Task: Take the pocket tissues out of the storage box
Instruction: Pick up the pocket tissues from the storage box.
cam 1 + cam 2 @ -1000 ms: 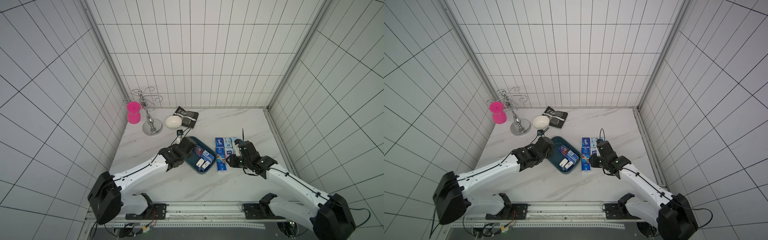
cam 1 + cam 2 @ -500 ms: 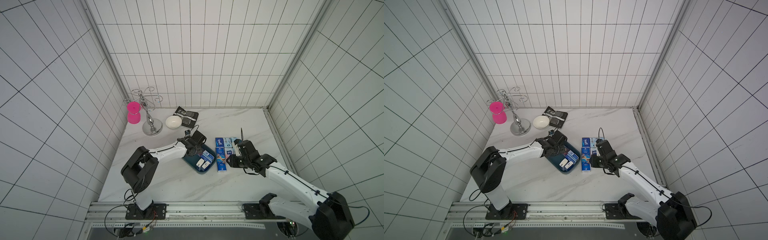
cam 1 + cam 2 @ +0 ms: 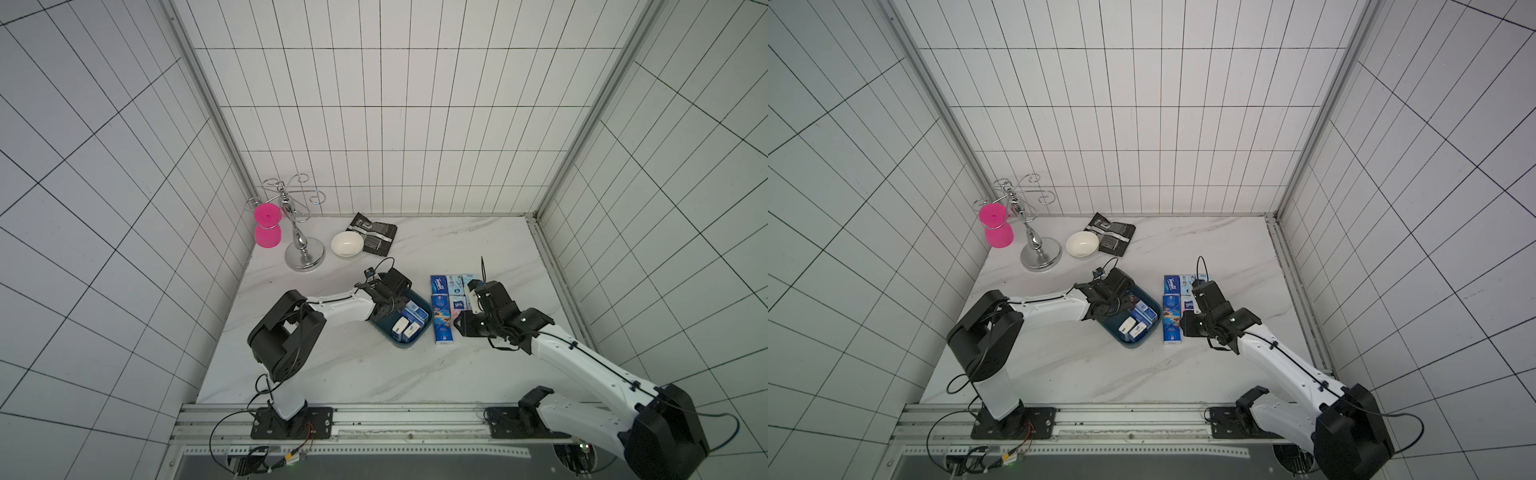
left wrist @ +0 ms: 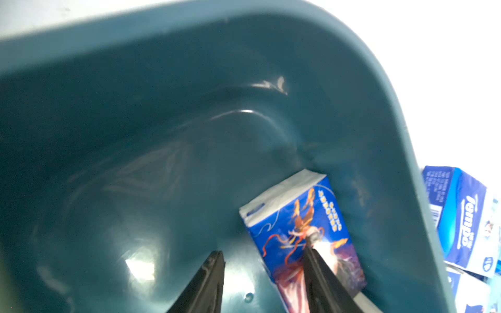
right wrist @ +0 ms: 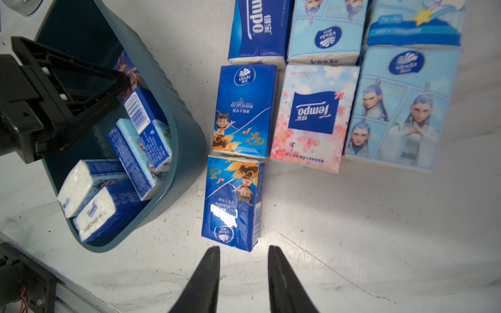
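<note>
Moved: the left arm has been folded upward, and the left gripper (image 4: 262, 248) carried deeper into the storage box (image 3: 406, 341).
Left: jaws parted, nothing clasped; one finger is laid against a dark blue packet (image 4: 284, 216).
Right: the right gripper (image 5: 244, 248) is held slightly parted, empty, above the table (image 5: 352, 230).
Tissues: some pocket tissues (image 5: 141, 151) are left in the box, others laid in rows beside it.

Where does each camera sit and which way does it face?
Top views: above the front rail, looking down on the table; left arm and right arm show.
Left wrist: on the left arm, looking into the storage box at a blue packet; open left gripper shows.
Right wrist: on the right arm, looking down at pocket tissues on the table; open right gripper shows.
Shared: both wrist views show the storage box.
</note>
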`<state>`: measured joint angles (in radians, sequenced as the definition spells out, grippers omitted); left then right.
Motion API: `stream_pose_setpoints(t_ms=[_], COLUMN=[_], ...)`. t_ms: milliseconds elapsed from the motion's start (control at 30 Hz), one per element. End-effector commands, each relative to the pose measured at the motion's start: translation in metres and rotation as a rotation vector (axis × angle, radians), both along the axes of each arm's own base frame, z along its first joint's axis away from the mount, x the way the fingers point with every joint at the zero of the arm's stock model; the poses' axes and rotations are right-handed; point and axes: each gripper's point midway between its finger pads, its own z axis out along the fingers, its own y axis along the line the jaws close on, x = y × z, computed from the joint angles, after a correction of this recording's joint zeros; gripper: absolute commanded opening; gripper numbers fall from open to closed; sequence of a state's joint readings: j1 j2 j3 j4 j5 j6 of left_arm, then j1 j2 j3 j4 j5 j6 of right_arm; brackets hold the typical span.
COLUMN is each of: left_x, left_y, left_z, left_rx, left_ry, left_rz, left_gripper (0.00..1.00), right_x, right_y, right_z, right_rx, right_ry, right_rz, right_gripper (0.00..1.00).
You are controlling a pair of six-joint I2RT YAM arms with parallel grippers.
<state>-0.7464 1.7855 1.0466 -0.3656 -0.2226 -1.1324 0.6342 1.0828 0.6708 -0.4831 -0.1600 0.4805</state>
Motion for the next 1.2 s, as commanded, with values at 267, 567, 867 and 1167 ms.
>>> stream_pose_setpoints(t_ms=[267,567,867,1167], left_x=[0.014,0.008,0.007,0.013], left_y=[0.000,0.002,0.011,0.024], left_z=[-0.014,-0.033,-0.015,0.025], left_rx=[0.021,0.021,0.056,0.103], left_ry=[-0.065,-0.048,-0.089,-0.169], left_rz=[0.026,0.027,0.022,-0.010], left_gripper=[0.45,0.18,0.00,0.00], right_x=[0.005,0.000,0.002,0.002], right_y=[0.005,0.003,0.007,0.007], right_z=[0.002,0.000,-0.001,0.002], right_rx=[0.017,0.018,0.026,0.029], right_ry=[-0.001,0.002,0.009,0.000], right_rz=[0.005,0.014,0.026,0.025], right_gripper=[0.34,0.34,0.35,0.35])
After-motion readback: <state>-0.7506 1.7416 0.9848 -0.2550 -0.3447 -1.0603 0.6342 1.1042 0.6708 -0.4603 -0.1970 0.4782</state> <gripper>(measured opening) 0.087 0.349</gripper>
